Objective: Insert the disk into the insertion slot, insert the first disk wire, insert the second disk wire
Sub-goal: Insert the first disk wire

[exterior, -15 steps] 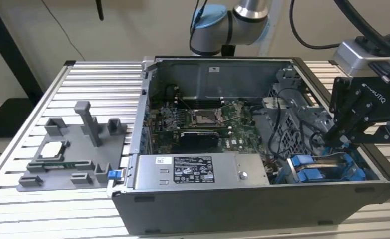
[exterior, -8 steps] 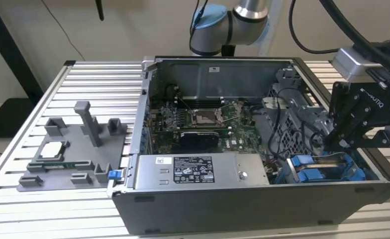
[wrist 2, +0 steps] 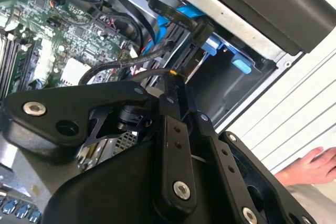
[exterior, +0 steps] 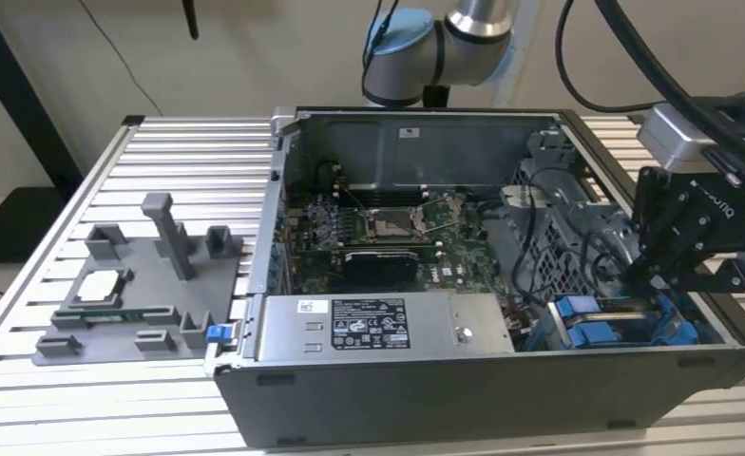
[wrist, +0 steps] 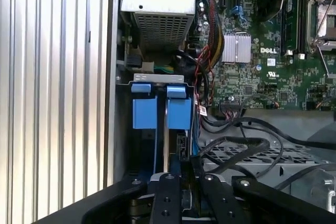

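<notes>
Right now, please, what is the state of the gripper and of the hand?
Gripper: shut on the black wire.
Person's hand: open, lying flat, holding nothing.

drive cage: grey sheet-metal drive cage [wrist: 157,78] against the case's side wall, holding two bright blue plastic latches [wrist: 178,113] side by side.
power supply: grey metal box with perforated grille [wrist: 160,24], just beside the cage on the same wall.
board: green circuit board [wrist: 262,72] with silver finned heatsink [wrist: 235,48].
cables: black wires [wrist: 252,145] draped over the perforated grey housing [wrist: 262,157].
gripper: black gripper [wrist: 188,182] at the cage, near the latches.
bench: ribbed aluminium bench top [wrist: 52,98] outside the case wall.
</notes>
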Robot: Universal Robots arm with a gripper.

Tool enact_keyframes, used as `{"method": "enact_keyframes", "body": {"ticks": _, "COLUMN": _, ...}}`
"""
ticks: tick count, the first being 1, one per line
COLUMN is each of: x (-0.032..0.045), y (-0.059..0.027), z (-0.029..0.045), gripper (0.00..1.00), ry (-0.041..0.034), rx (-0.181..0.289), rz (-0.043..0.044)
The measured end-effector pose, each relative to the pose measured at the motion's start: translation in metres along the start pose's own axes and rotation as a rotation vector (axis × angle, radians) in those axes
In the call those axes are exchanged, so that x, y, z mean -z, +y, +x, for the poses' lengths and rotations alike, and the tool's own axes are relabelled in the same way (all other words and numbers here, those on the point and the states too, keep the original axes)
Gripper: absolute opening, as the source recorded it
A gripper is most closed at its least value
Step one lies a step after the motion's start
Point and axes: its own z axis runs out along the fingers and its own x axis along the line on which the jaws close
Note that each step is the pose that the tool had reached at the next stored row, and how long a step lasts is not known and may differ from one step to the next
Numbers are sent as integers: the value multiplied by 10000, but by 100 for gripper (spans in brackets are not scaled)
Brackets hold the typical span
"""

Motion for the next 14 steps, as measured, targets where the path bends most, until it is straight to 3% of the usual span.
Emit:
{"method": "enact_keyframes", "body": {"ticks": 6, "x": -29, "y": -71, "z": 2, "gripper": 0, "ry": 20, "rx": 190, "rz": -9}}
{"method": "enact_keyframes", "body": {"ticks": 14, "x": -76, "y": -81, "z": 2, "gripper": 0, "ry": 52, "rx": 397, "rz": 14}}
